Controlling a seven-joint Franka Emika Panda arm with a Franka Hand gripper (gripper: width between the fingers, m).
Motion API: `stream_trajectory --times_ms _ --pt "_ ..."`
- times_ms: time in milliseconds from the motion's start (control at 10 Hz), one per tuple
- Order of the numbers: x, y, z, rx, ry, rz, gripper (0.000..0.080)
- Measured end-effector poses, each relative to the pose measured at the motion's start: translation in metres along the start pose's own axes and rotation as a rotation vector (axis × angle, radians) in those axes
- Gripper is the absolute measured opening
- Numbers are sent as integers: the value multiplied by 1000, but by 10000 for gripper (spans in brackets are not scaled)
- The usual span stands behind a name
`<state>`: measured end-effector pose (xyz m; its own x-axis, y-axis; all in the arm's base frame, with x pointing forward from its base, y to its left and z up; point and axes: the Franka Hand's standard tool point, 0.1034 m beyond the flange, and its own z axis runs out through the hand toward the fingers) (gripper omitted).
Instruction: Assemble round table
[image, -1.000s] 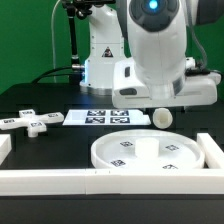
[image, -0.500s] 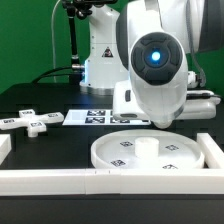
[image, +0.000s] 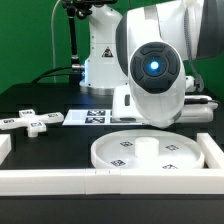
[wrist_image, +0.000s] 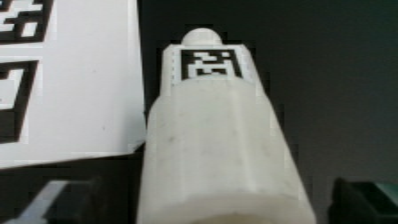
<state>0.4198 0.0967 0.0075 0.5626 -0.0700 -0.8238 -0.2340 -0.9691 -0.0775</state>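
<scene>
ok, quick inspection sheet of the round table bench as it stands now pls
Surface: black table; marker board lies flat on it, behind the parts.
Job's things: disc lies flat. The leg fills the wrist view; in the exterior view it is hidden behind the gripper. The cross-shaped piece lies apart, at the exterior view's left.
Clutter: nothing seen besides the white border bars.
Grippers: gripper is in plain sight in the exterior view. In the wrist view the fingers stand clear of the leg, so it reads as open.
Cables: thin dark line behind the robot, cable or pole, cannot tell.
Surroundings: green backdrop.
</scene>
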Motion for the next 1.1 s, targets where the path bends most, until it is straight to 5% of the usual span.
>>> stream_trajectory --times_ms 100,200,600,1100 --pt "0 0 0 0 0 0 466" --pt "0 0 1 -1 0 -1 407" --pt "-1 0 -2 2 1 -27 407" --pt "-34 -4 -66 17 28 -162 409"
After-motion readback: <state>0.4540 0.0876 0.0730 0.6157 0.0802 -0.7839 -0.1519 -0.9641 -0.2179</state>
